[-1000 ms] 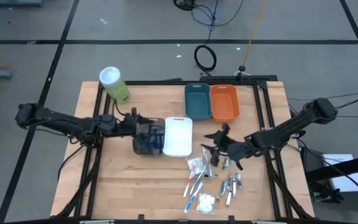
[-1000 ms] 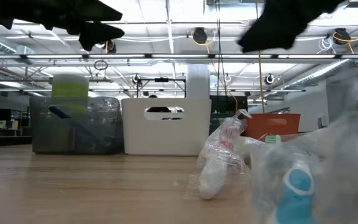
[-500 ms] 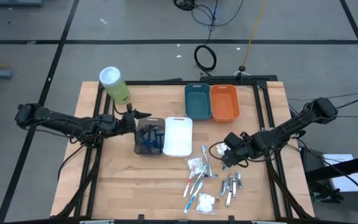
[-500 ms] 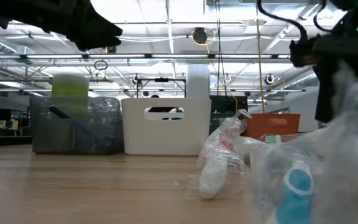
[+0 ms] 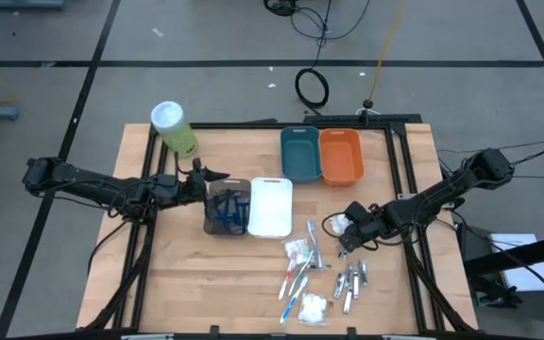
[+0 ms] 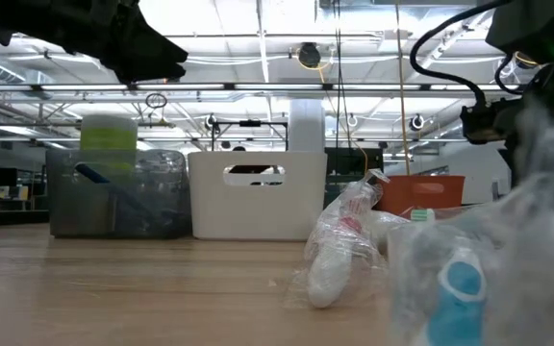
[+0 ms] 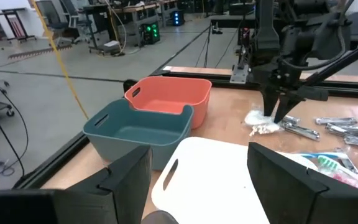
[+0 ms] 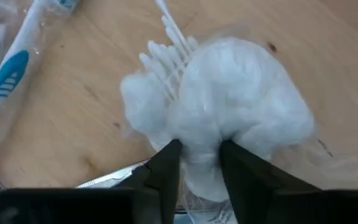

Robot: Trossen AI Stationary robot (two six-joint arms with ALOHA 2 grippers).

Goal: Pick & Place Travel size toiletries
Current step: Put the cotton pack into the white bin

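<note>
On the table (image 5: pixel 178 274), the clear bin (image 5: pixel 226 209) sits just beside the white bin (image 5: pixel 270 206), at its nine o'clock. The teal bin (image 5: pixel 300 154) and orange bin (image 5: pixel 341 155) touch at twelve o'clock. Toothbrushes (image 5: pixel 295 280) and nail clippers lie toward five o'clock, and the canister (image 5: pixel 174 128) at ten.

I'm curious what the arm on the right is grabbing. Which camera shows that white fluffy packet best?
The right wrist view: the clear packet of white cotton swabs and pads fills it, pinched by the right gripper. The high view shows a white speck; the left wrist view a distant clump.
</note>
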